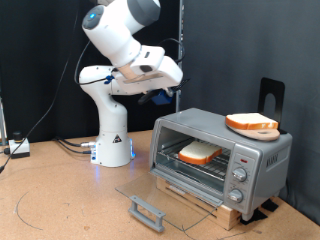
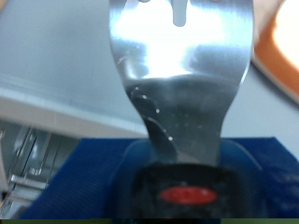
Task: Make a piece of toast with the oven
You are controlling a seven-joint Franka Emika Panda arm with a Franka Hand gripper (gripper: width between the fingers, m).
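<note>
Position of task items
- Piece of toast (image 1: 200, 152): lying flat on the wire rack (image 1: 186, 166) inside the oven (image 1: 258, 158), pale face up, unbrowned by appearance
- Glass door (image 1: 165, 190): dropped fully open, lying level in front of the cavity, grey bar handle (image 1: 148, 211) at its outer edge
- Second slice (image 1: 256, 122): on the light tan wooden board (image 1: 238, 127), set on the oven roof; not the item under test

Gripper
- Gripper (image 1: 160, 96): raised above the oven's upper corner towards the exterior view's left, well apart from the bread
- Wrist view filled by a polished metal spatula blade (image 2: 177, 65), slotted at the far end, narrowing into a black handle with a red spot (image 2: 185, 194), held in a blue mount
- Jaw width impossible to judge, but most likely clamped on the tool

Handling assessment (judgement)
- Bread: light, soft, compressible, crumbly at the crust; likely to tear or dent if pinched
- Best lifted from beneath with a thin flat blade slid along the rack wires, or taken by a crust edge

Materials
- Oven: silver sheet-metal box, round knobs (image 1: 239, 176) on the panel at the exterior view's right, resting on a wooden base (image 1: 215, 205)
- Blade: stiff, smooth, slippery, faintly scratched
</note>
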